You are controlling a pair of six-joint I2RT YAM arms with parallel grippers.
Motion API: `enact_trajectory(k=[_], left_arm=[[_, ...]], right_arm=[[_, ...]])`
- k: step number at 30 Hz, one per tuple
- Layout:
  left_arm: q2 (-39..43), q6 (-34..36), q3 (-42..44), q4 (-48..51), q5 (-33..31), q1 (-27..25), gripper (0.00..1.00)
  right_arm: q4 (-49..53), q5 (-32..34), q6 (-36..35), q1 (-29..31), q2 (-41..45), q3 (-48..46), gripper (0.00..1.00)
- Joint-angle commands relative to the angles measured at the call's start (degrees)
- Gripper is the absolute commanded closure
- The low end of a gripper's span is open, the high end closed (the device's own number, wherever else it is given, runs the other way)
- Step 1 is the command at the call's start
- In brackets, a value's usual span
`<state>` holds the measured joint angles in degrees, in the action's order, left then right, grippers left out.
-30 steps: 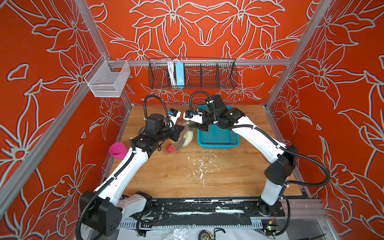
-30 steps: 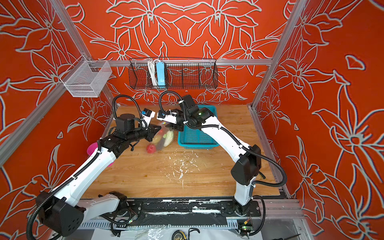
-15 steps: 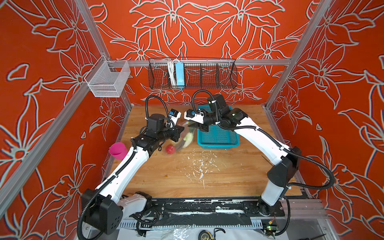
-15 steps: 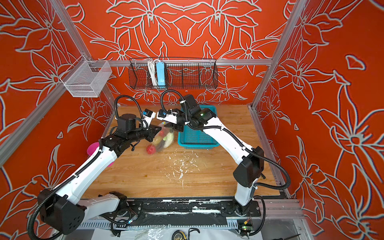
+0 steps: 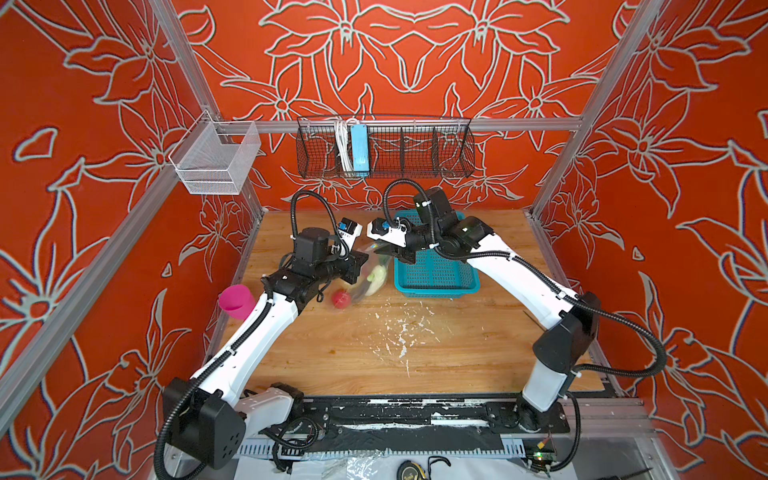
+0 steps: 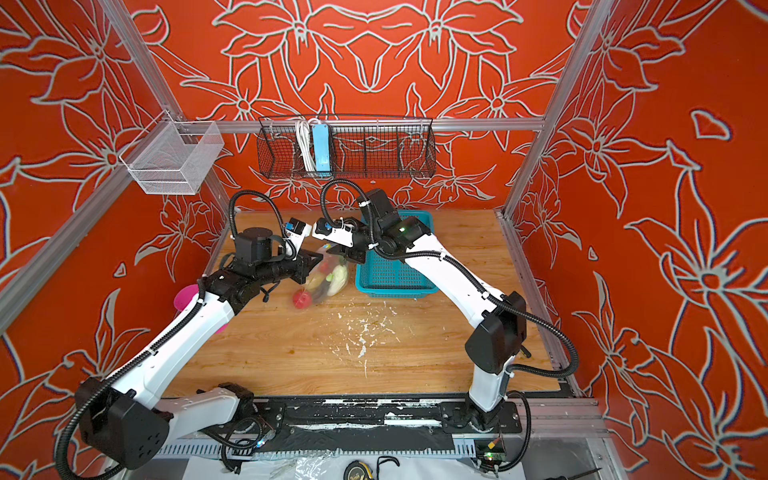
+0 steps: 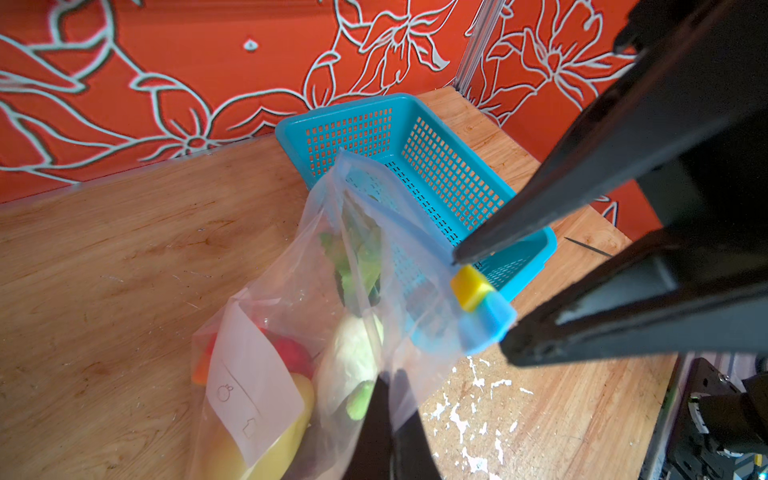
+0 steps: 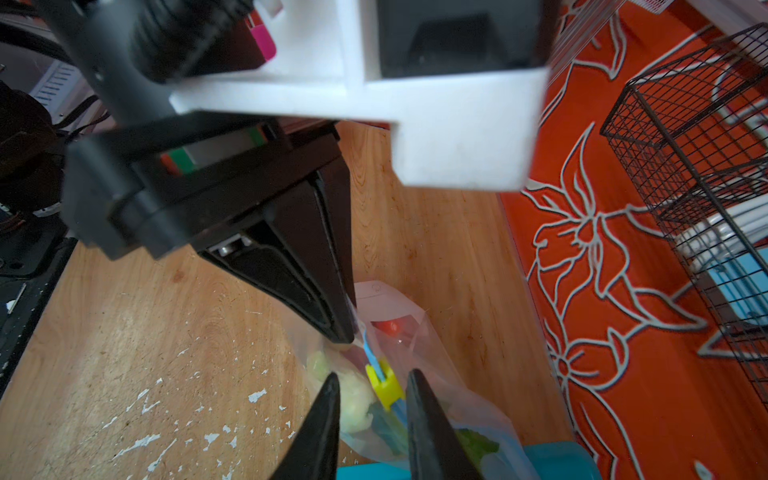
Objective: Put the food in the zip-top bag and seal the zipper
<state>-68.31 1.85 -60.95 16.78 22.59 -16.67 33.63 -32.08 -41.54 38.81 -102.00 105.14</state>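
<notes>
The bag [image 5: 369,277] sits at the far centre of the table [image 5: 415,357], just left of the basket [image 5: 436,287], with its mouth raised between the two grippers and its base on the wood. Left gripper [image 7: 384,419]: jaws clenched on the bag's plastic, close to the slider end of the zipper [image 7: 401,216]. Right gripper [image 8: 372,380]: jaws released, standing apart on either side of the slider [image 8: 384,388], which sits at one end of the zipper. A gap shows between one fingertip and the slider; contact at the other fingertip cannot be told. The zipper is unsealed along its visible length and the mouth gapes. Visible through the plastic are a radish [image 7: 349,357] with green leaves, plus red fruit and a yellow piece behind the label [image 7: 249,390]. An apple [image 5: 340,298] lies at the bag's near-left end in both top views; whether it is inside the plastic cannot be told there
</notes>
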Motion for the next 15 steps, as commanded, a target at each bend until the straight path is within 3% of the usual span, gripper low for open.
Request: enact_trajectory(k=[1, 15], left_arm=[[0.1, 0.1, -1.3, -0.3, 0.4, 0.1, 1.0], [-0.4, 0.6, -1.7, 0.2, 0.6, 0.1, 1.0]], right_arm=[[0.1, -2.1, 0.0, 0.1, -0.7, 1.0, 0.73], [-0.1, -2.5, -0.3, 0.1, -1.0, 0.9, 0.91]])
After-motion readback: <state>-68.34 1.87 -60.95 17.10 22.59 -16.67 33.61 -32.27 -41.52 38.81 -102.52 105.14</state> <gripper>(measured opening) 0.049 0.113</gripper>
